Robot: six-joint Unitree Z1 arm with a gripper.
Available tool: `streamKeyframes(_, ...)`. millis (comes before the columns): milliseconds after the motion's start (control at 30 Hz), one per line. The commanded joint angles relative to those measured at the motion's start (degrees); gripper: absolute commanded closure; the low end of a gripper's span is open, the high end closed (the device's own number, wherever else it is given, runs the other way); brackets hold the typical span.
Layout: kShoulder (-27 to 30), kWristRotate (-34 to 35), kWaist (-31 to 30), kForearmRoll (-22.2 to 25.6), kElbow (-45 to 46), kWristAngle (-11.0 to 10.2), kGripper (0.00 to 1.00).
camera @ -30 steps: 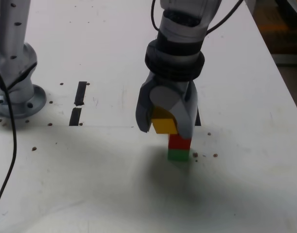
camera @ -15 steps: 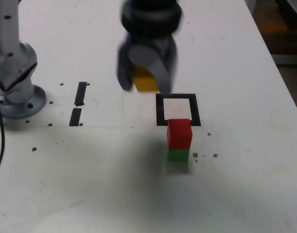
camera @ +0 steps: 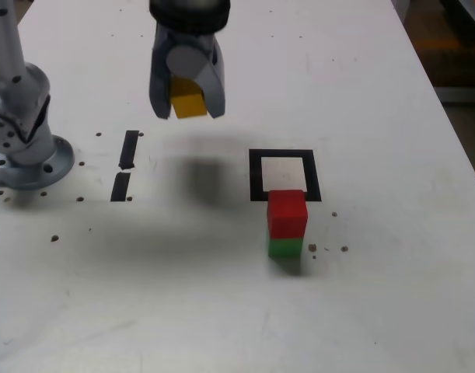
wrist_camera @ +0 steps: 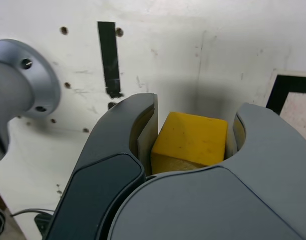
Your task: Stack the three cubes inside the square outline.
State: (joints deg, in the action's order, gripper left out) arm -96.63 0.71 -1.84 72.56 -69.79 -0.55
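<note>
Above the table (camera: 392, 295), well to the exterior view's left of the square outline (camera: 255, 174) and farther from the camera, the gripper (camera: 186, 101) hung clear of the surface, its shadow lying on the white top between the outline and the two short black bars (camera: 125, 165). Its jaws were closed on the yellow cube (camera: 187, 101), one grey finger pressed to each side; in the wrist view the cube (wrist_camera: 189, 141) sat squarely between the fingers (wrist_camera: 142, 131), touching both.

The red cube (camera: 287, 213) sat on the green cube (camera: 284, 249), and this stack of two stood just in front of the outline's near edge, at about the middle of that edge. The red cube hid part of the black frame, so I could not tell whether the stack touched it. The outline's white middle held nothing.

The arm's round base (camera: 31, 151) stood far to the exterior view's left of the outline, beyond the bars.
</note>
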Motion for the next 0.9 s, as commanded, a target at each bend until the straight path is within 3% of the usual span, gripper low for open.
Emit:
streamKeyframes(0,-1.7,-1.0,1.9,-5.1,2.2,0.9,0.77)
streamKeyframes(333,-8.5,-5.7,7.3,-12.8,1.3,1.7,0.77)
streamKeyframes(667,-12.9,-9.7,13.0,-14.3,-1.5,1.3,0.76)
streamKeyframes(867,-14.3,-10.7,14.8,-14.3,-1.7,0.9,0.7)
